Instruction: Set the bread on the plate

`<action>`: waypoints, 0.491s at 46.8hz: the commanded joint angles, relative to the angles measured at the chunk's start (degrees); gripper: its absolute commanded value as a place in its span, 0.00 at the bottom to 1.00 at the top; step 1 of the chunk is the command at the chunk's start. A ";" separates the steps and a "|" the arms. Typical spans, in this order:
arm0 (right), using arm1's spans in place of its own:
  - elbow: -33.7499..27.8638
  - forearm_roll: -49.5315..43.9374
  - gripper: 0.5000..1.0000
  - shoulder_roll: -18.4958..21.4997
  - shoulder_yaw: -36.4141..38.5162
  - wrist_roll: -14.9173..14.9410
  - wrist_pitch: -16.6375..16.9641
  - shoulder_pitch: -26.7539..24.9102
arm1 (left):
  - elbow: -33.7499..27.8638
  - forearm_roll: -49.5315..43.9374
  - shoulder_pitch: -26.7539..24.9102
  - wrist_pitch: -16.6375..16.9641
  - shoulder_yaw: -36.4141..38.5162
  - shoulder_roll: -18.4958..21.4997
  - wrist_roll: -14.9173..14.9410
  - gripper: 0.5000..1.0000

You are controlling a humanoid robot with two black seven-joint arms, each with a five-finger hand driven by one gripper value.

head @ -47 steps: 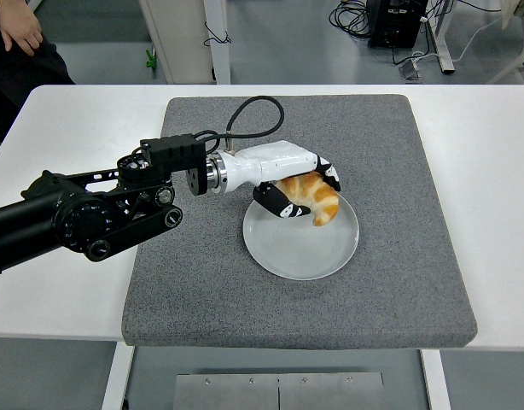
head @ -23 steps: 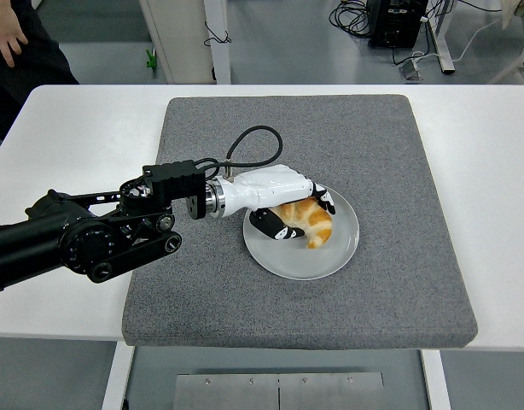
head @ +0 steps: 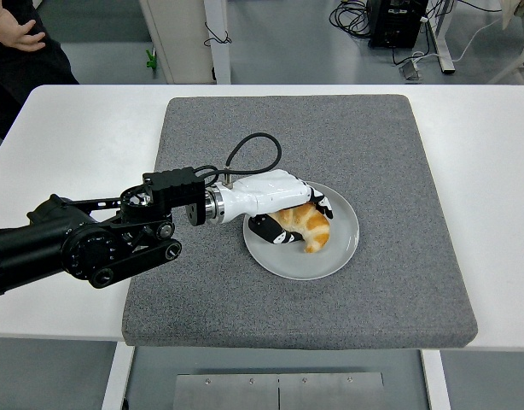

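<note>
Centrally, a round white plate [head: 334, 256] sits on a grey foam mat [head: 398, 154] that covers the middle of a white table [head: 74, 128], the mat likely there to cushion it and stop it sliding. From the left, the robot's left hand [head: 283, 209] reaches low over the plate with its fingers clamped on a golden croissant-shaped bread [head: 309, 228], which appears to rest on the plate's surface, so opening the fingers seems to be what remains; the right arm is out of view, and a person's hand [head: 19, 34] shows at the top left corner
</note>
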 commanded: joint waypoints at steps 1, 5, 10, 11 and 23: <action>0.00 0.00 1.00 0.00 0.01 0.00 0.00 -0.02 | 0.09 0.00 0.07 0.08 0.15 0.00 0.00 0.31; 0.00 0.00 1.00 0.00 0.01 0.00 0.00 -0.02 | 0.09 0.00 0.07 0.08 0.15 0.00 0.00 0.33; 0.00 0.00 1.00 0.00 0.01 0.00 0.00 -0.02 | 0.09 -0.09 0.51 0.08 0.23 -0.09 0.00 0.34; 0.00 0.00 1.00 0.00 0.01 0.00 0.00 -0.02 | 0.09 -0.09 0.77 0.08 0.23 -0.09 0.00 0.35; 0.00 0.00 1.00 0.00 0.01 0.00 0.00 -0.02 | 0.00 -0.88 0.69 0.08 -0.29 -0.09 -0.87 0.91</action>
